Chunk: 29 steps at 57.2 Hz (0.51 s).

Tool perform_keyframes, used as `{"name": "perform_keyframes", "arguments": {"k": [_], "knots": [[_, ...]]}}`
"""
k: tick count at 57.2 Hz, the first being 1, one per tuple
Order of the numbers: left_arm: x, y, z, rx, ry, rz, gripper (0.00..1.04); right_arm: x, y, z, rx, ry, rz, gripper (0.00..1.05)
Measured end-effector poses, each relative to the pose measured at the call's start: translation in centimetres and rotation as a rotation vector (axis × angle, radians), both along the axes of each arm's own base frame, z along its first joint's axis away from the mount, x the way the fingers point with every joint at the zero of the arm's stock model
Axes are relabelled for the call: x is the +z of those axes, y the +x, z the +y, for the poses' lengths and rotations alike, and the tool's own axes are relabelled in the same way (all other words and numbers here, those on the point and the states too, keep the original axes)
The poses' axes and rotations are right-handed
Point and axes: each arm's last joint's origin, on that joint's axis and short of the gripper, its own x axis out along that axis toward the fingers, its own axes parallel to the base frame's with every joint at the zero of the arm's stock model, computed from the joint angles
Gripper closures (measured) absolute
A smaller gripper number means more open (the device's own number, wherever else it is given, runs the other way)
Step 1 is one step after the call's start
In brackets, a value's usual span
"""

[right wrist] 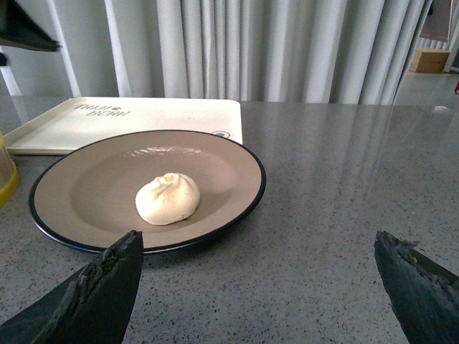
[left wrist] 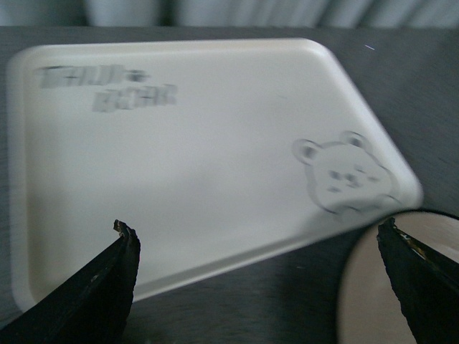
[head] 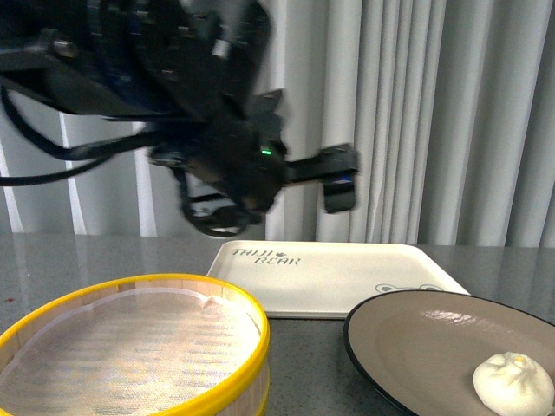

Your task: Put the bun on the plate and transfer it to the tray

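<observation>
The cream-white bun (head: 512, 381) lies on the plate (head: 416, 338), near its front right side. The white tray (head: 329, 277) lies just behind the plate, with nothing on it. My left gripper (left wrist: 256, 236) is open and empty above the tray's (left wrist: 179, 165) near edge, with the plate's rim (left wrist: 366, 301) by one finger. The left arm (head: 234, 165) hangs dark above the tray. My right gripper (right wrist: 258, 244) is open and empty, low over the table, short of the plate (right wrist: 86, 193) and the bun (right wrist: 168, 198). The tray (right wrist: 143, 115) shows behind them.
A yellow-rimmed bamboo steamer basket (head: 130, 347) stands at the front left, close to the plate and the tray; its edge shows in the right wrist view (right wrist: 6, 179). A grey speckled table (right wrist: 344, 186) extends beside the plate. White curtains (head: 451, 121) hang behind.
</observation>
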Motion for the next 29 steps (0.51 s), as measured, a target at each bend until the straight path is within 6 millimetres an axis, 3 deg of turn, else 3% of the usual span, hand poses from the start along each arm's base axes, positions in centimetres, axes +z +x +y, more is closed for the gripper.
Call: {"name": "perform_keyframes", "arguments": {"k": [2, 8, 13, 26, 29], "knots": [[0.1, 0.0, 2.7, 0.084, 0.007, -0.001, 0.07, 0.0, 0.0, 0.0, 0.000, 0.000, 0.000, 0.09], [-0.2, -0.4, 6.1, 0.183, 0.020, 0.018, 0.07, 0.0, 0.0, 0.0, -0.001, 0.000, 0.000, 0.09], [-0.3, -0.3, 6.5, 0.191, 0.018, 0.021, 0.07, 0.0, 0.0, 0.0, 0.001, 0.000, 0.000, 0.09], [-0.5, -0.8, 5.1, 0.144, 0.015, 0.029, 0.07, 0.0, 0.0, 0.0, -0.002, 0.000, 0.000, 0.09], [-0.7, -1.1, 5.3, 0.216, 0.064, -0.108, 0.14, 0.0, 0.0, 0.0, -0.001, 0.000, 0.000, 0.09]]}}
